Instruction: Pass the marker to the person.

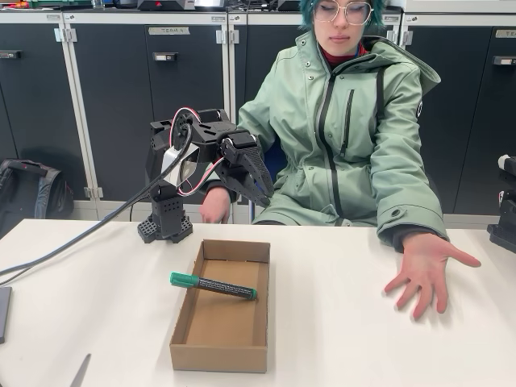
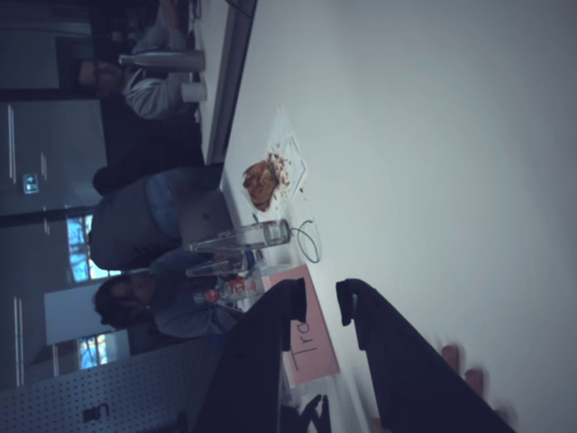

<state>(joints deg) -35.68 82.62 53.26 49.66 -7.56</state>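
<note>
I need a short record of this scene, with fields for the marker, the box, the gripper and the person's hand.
marker: lies in the cardboard box, green cap to the left in the fixed view, cap end resting on the box's left wall
cardboard box: open, on the white table
gripper: raised above the table behind the box, holding nothing, fingers slightly apart
person's hand: flat on the table, palm up, right of the box

surface: white tabletop [image 1: 339, 339] | middle: open cardboard box [image 1: 220, 355] resting on it | rear left: black arm base [image 1: 165, 227], gray cable [image 1: 48, 256] trailing off the left edge | right: person's hand [image 1: 426, 270] flat, palm up | front left edge: gray pointed object [image 1: 81, 372], dark item [image 1: 3, 310] partly cut off
</note>
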